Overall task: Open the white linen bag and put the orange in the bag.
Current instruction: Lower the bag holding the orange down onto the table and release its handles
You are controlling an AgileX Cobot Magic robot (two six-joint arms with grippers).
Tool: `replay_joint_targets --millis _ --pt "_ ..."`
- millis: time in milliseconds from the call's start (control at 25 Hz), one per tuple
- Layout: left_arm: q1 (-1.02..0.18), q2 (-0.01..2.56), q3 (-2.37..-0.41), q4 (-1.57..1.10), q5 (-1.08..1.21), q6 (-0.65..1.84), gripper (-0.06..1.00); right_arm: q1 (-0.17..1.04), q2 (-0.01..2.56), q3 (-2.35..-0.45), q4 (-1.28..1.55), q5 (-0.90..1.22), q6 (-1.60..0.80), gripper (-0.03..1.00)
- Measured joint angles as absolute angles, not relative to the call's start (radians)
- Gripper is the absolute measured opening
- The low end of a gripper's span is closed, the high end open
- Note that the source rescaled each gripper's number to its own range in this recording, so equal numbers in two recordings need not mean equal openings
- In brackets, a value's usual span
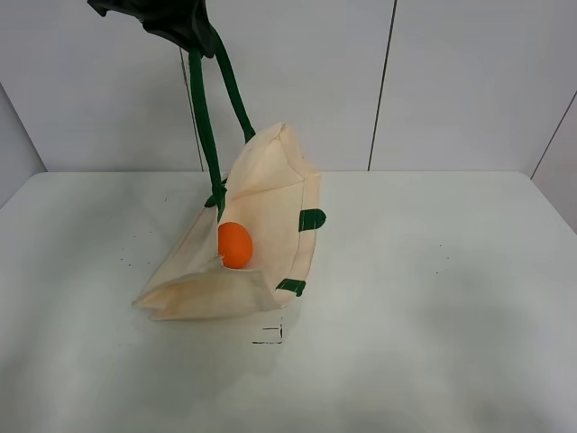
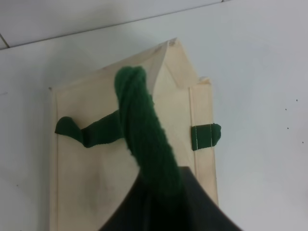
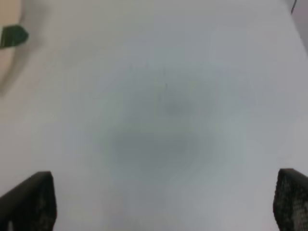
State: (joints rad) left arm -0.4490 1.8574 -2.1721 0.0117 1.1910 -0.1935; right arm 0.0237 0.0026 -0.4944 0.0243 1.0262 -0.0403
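The white linen bag (image 1: pixel 270 194) hangs tilted over the table, and its lower end rests on the tabletop. My left gripper (image 1: pixel 194 27) is at the top of the exterior view, shut on the bag's dark green strap handle (image 1: pixel 206 117), which is pulled taut. The orange (image 1: pixel 235 244) sits in the bag's open mouth, partly behind a fold of cloth. In the left wrist view the handle (image 2: pixel 144 130) runs from my gripper (image 2: pixel 163 207) down to the bag (image 2: pixel 86 163); the orange is hidden there. My right gripper (image 3: pixel 163 202) is open and empty over bare table, with the bag's edge (image 3: pixel 7 57) off to one side.
The white table (image 1: pixel 433 298) meets a pale panelled wall at the back. A small black corner mark (image 1: pixel 269 336) is on the tabletop just in front of the bag. Green tabs (image 1: pixel 312 218) sit on the bag's rim. The right arm is out of the exterior view.
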Motion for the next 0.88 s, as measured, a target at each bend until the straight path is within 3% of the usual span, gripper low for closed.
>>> replay_joint_targets --millis 480,560,760,880 --pt "-0.449 1.989 -1.964 -0.053 1.063 -0.176 0.03 0.024 -0.004 -0.494 0.023 1.026 -0.039 1.00" --pt "-0.449 2.046 -1.953 -0.077 1.043 -0.155 0.16 0.024 -0.004 -0.494 0.023 1.026 -0.039 1.00" --pt "-0.449 2.151 -1.950 -0.115 1.014 -0.146 0.74 0.024 -0.004 -0.494 0.023 1.026 -0.039 1.00" --pt "-0.449 2.189 -1.950 -0.116 1.008 -0.155 0.85 0.024 -0.004 -0.494 0.023 1.026 -0.039 1.00"
